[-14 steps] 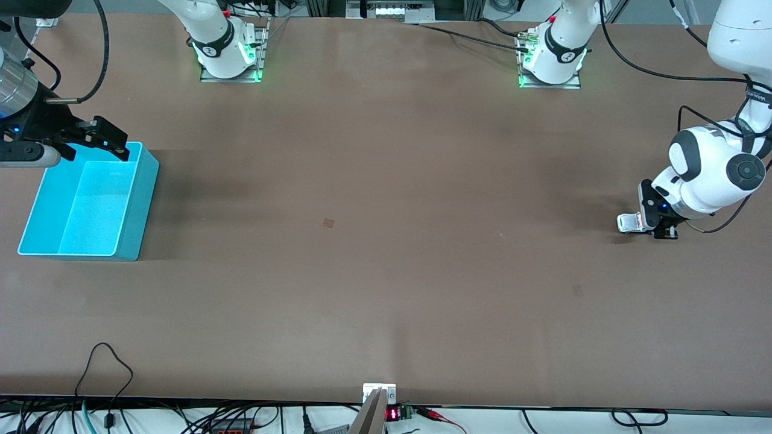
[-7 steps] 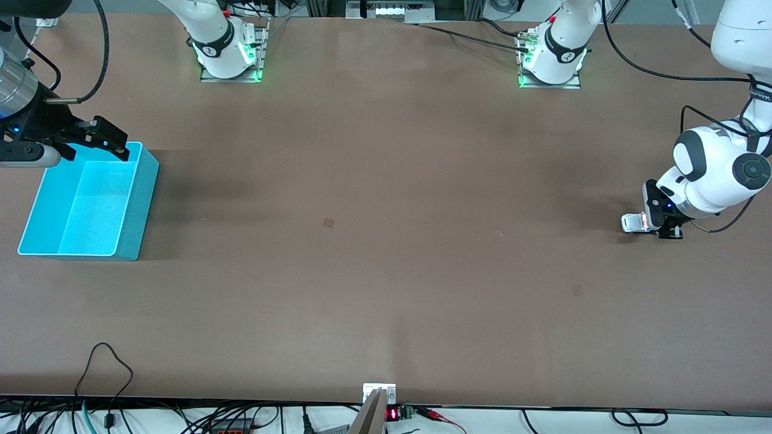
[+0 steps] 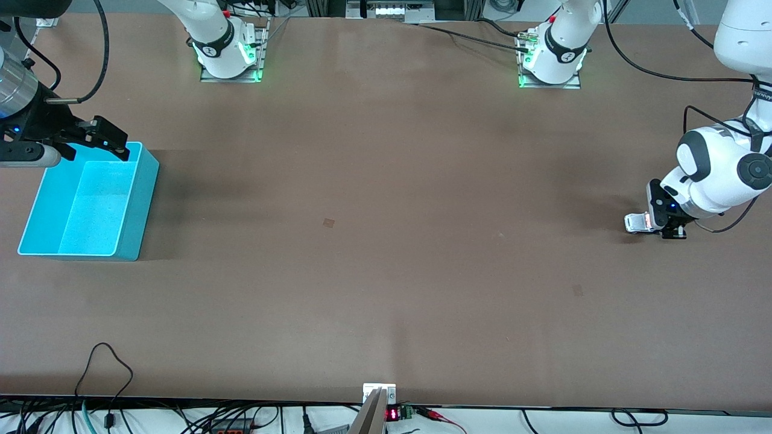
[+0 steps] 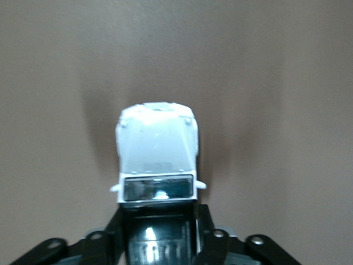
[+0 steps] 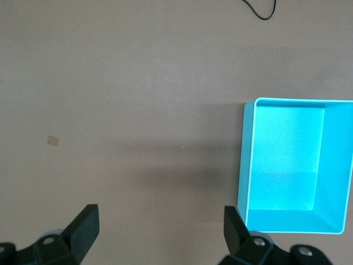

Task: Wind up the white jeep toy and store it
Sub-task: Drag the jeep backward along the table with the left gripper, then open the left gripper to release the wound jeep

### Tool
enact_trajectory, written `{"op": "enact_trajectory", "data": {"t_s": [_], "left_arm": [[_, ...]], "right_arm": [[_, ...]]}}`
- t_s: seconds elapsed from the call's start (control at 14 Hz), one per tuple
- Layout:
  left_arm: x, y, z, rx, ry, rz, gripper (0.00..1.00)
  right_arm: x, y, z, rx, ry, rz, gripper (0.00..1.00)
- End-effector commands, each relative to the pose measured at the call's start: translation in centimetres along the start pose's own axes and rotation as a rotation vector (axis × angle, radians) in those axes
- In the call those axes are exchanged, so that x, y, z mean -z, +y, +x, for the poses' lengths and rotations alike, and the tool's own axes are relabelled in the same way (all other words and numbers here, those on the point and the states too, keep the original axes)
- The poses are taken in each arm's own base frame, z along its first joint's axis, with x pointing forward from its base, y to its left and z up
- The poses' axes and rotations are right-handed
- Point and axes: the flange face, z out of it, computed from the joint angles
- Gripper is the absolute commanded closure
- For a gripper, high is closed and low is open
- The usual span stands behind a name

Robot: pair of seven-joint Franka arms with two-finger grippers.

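The white jeep toy (image 3: 634, 222) sits low on the brown table at the left arm's end. My left gripper (image 3: 662, 228) is opening around its black rear section. In the left wrist view the white hood and dark windscreen of the jeep (image 4: 158, 149) stick out ahead of the left gripper (image 4: 160, 223), whose jaws are on both sides of the black rear. My right gripper (image 3: 99, 141) is open and empty, up over the edge of the cyan bin (image 3: 142, 199) farthest from the front camera. The right wrist view shows its spread fingers (image 5: 85, 223) over bare table beside the bin (image 5: 246, 165).
The cyan bin is empty and stands at the right arm's end of the table. A small square mark (image 3: 328, 222) lies on the table's middle. Both arm bases (image 3: 226, 57) stand along the edge farthest from the front camera. Cables (image 3: 108, 361) hang at the near edge.
My left gripper has moved a little toward the left arm's end of the table, taking the jeep with it along the tabletop. The right arm has not moved.
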Motion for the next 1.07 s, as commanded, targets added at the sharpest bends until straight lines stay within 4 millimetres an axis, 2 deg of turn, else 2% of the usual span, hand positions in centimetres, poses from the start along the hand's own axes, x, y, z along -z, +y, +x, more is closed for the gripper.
{"op": "enact_trajectory", "data": {"t_s": [0.0,0.43,0.57,0.79,1.0], "left_arm": [[-1.6,0.1,-1.0,-0.021,0.005,-0.016,0.0],[3.2,-0.3,-1.2,0.004,0.001,-0.02,0.0],[5.7,-0.7,-1.5,0.061,-0.002,-0.033,0.0],[9.1,-2.7,-1.8,0.173,0.005,-0.094,0.0],[13.8,-5.2,-0.5,0.284,0.009,-0.168,0.0]], "right_arm": [[0.4,0.0,-0.6,0.002,-0.003,-0.003,0.0],[0.7,0.1,-0.8,0.002,0.0,-0.003,0.0],[0.7,0.1,-0.8,0.002,0.0,-0.003,0.0],[0.6,0.1,-0.8,0.002,-0.001,-0.003,0.0],[0.6,0.1,-0.8,0.005,-0.001,-0.003,0.0]]}}
